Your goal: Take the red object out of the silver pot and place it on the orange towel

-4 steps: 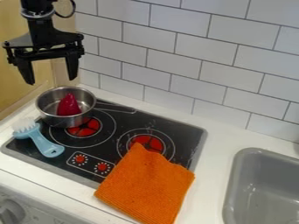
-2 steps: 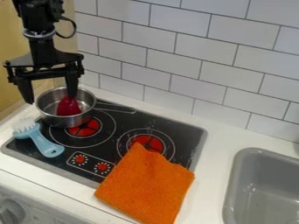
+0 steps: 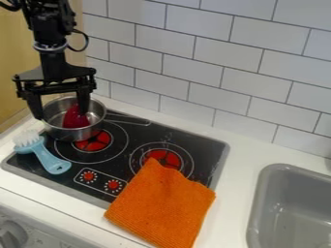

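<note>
The two fingers (image 3: 83, 99) of the black gripper (image 3: 62, 116) are spread wide and point down over the silver pot (image 3: 57, 131). The right finger reaches down into the pot's opening, right beside the red object (image 3: 75, 121); whether it touches it, I cannot tell. The left finger hangs at the pot's left rim, with the red object between the two but much closer to the right one. The red object stands inside the pot, its narrower end up.

The pot sits at the far left of the black stove top (image 3: 132, 136), its handle (image 3: 129, 118) pointing right. Just nearer than the pot, a light blue brush (image 3: 46, 157) lies at the stove's left side, white bristles up at its far end and handle slanting near and right. The orange towel (image 3: 165, 203) lies spread over the stove's near right part and onto the white counter (image 3: 236, 150). Farther right is a grey sink (image 3: 263, 186). White wall tiles (image 3: 197, 55) rise along the far side.
</note>
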Action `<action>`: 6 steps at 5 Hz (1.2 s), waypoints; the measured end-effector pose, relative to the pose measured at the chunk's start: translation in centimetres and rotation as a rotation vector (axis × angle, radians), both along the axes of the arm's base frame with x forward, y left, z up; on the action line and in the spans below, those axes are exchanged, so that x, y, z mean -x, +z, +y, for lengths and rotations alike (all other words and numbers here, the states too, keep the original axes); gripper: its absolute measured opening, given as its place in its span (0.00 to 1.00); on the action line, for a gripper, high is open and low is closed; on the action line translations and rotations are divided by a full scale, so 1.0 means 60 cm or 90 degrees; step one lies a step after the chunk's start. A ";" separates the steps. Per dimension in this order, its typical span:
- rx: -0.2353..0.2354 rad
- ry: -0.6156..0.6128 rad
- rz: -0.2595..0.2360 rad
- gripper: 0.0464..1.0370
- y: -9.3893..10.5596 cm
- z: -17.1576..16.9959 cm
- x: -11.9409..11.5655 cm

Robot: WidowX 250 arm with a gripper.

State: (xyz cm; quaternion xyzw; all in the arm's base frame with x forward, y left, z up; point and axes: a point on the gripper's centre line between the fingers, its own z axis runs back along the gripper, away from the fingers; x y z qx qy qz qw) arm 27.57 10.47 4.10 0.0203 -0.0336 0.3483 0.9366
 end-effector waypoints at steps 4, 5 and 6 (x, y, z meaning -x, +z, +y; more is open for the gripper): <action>0.009 -0.005 0.006 0.96 -0.039 0.002 -0.051; 0.005 -0.005 0.015 0.91 -0.049 0.005 -0.056; 0.001 -0.004 0.005 0.68 -0.047 0.006 -0.061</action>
